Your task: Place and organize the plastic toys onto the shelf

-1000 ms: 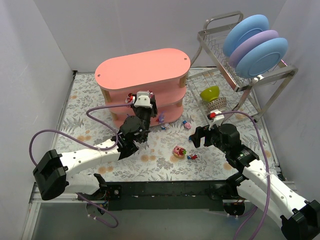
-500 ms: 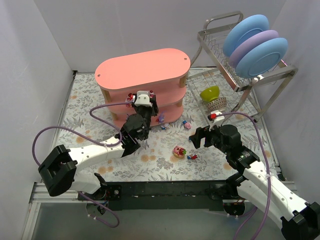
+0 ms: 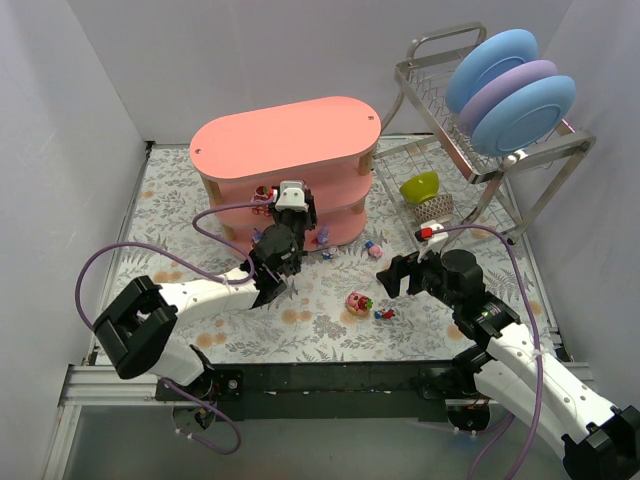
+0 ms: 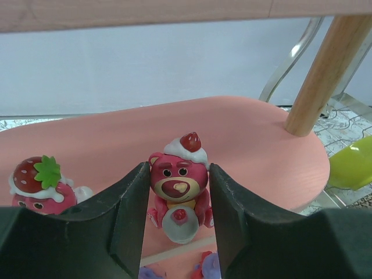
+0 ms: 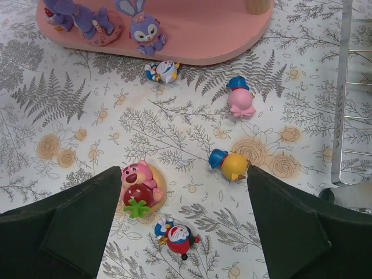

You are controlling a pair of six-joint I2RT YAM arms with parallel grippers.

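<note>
Left jaws clamped on pink bear, arm extended into shelf, right jaws apart, hovering over toys

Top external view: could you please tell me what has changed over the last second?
The left arm stretched forward, carrying its fingers further toward the middle tier of the shelf, with the pink bear toy between them. The right gripper, the loose toys on the table and the shelf stayed put.
</note>
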